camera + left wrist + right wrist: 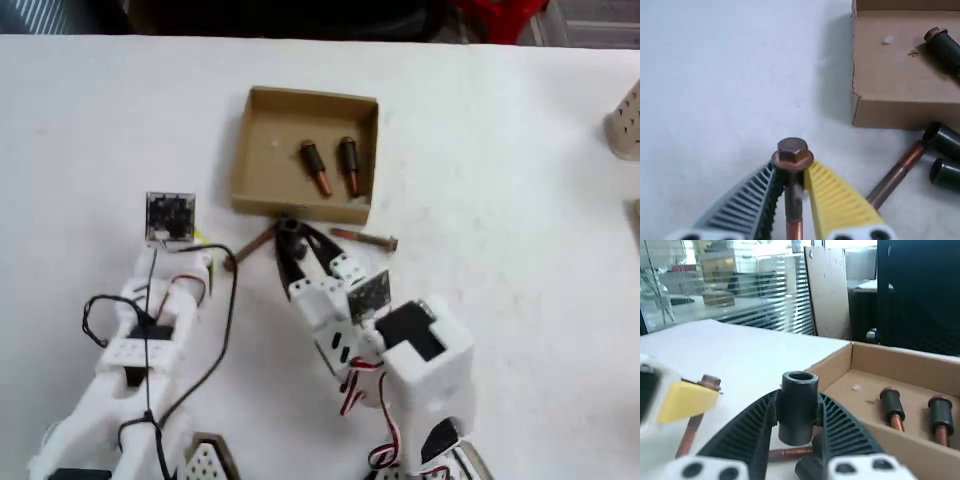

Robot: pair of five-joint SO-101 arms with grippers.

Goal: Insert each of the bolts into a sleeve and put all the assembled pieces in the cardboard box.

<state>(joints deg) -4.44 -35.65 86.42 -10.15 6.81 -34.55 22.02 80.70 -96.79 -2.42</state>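
- The left hand (793, 172) has its grey and yellow fingers pressed together on a copper bolt (792, 152), out from the cardboard box's (300, 210) near-left corner.
- The right hand (798, 402) pinches a black sleeve (799, 382) between its black fingers, just outside the box's near wall.
- The white worktop (500, 150) carries the box. A room with window blinds (765, 295) and a leaning board (827, 290) lies behind.
- The held bolt stands roughly upright, with its hex head above the fingertips.
- The sleeve stands upright with its open bore up.
- Two assembled pieces (316, 167) lie side by side inside the box.
- A loose bolt (365, 238) lies along the box's near wall.
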